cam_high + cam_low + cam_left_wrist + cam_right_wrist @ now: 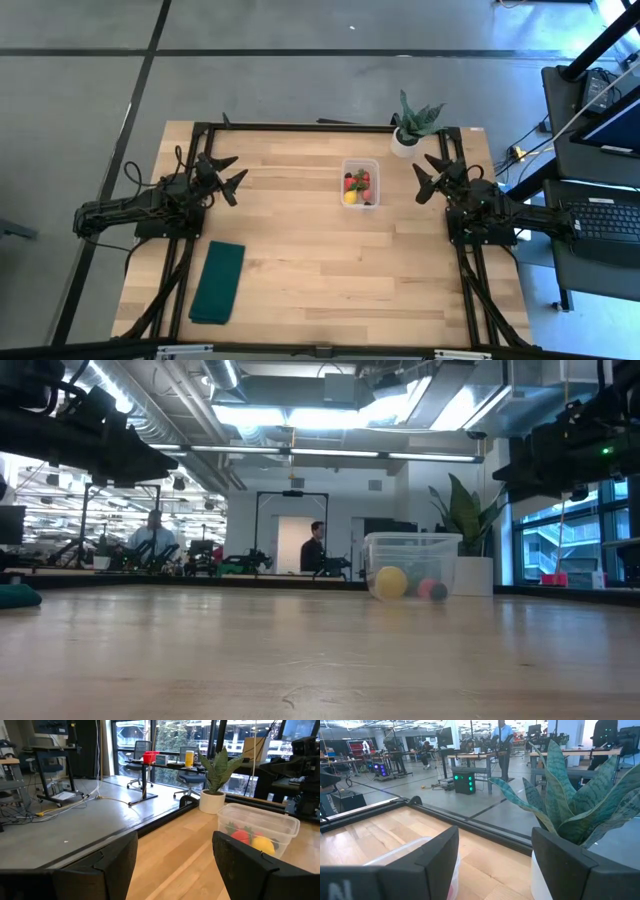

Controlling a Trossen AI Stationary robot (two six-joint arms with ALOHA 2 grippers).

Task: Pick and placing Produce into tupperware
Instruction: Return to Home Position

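The clear tupperware tub (pixel 360 184) stands on its base on the table, right of centre, with the produce (pixel 358 187) inside: red pieces with green tops, a yellow one, dark ones. In the low view the tub (pixel 412 564) shows a yellow ball (pixel 391 581) and a pink piece (pixel 427 588). The left wrist view shows the tub (pixel 257 826) with a red and a yellow piece. My left gripper (pixel 228 174) is open, held above the table's left side, well away from the tub. My right gripper (pixel 430 176) is open, held to the right of the tub, near the plant.
A potted green plant in a white pot (pixel 410 130) stands at the table's far edge, near the right gripper. A dark green folded cloth (pixel 219 282) lies near the left front. Bare wood lies in the table's middle and near side. People stand in the room beyond.
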